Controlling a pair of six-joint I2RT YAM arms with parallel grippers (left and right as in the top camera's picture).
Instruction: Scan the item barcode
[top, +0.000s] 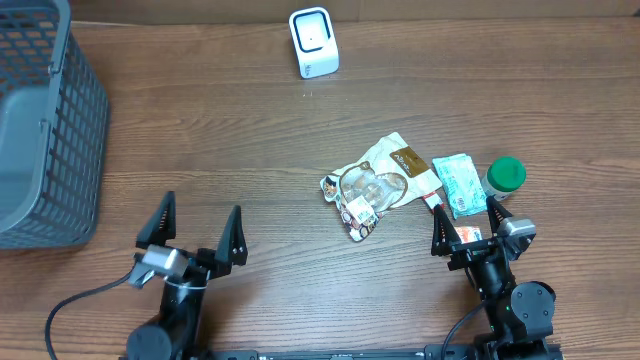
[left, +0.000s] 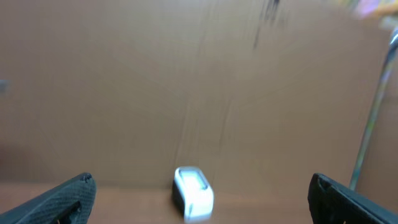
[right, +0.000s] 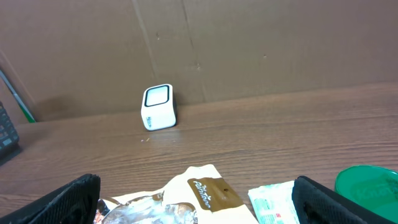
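Both claws are seen spread wide, with nothing gripped or touched. The right claw (top: 465, 212) is held in the air near the front edge of the desk (top: 250, 130). The teal packet (top: 458, 183) lies just ahead of its fingertips, the green-capped jar (top: 506, 175) is set just beside that packet on the right, and the windowed snack pouch (top: 375, 183) is spread to the left. The left claw (top: 200, 208) is kept well apart from these items, over bare wood. The white scanner (top: 314, 42) is stood near the far edge, with open desk between it and the left claw. The left corner is taken up by a grey mesh basket (top: 50, 120).
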